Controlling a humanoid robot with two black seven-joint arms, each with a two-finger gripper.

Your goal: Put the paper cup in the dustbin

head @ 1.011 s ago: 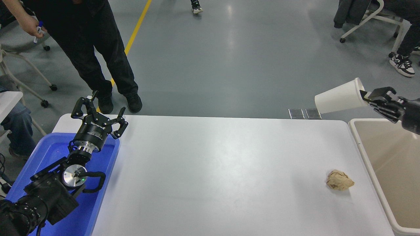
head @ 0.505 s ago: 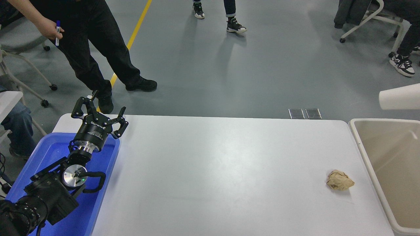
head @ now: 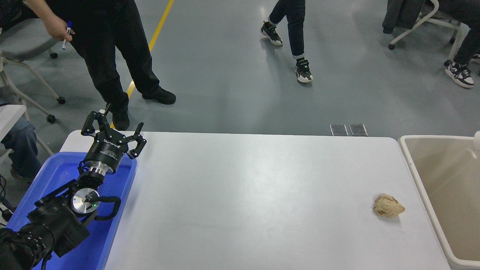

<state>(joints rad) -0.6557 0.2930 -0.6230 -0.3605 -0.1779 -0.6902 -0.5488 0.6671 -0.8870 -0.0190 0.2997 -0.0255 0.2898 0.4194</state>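
Only a small white sliver of the paper cup point(head: 477, 139) shows at the right edge of the head view, above the dustbin point(head: 420, 176), a large beige bin with a thick white rim beside the table's right end. My right gripper is out of view past the right edge. My left gripper point(head: 112, 129) is open and empty, parked at the lower left above the blue tray.
A blue plastic tray point(head: 60, 176) sits at the table's left end under my left arm. A crumpled brown paper ball point(head: 388, 206) lies on the white table point(head: 243, 195) near the dustbin. People stand and walk on the floor beyond the far edge.
The paper cup has moved right, from beside the bin's far corner to almost off the frame over the bin. My right gripper left the view. People beyond the table walked.
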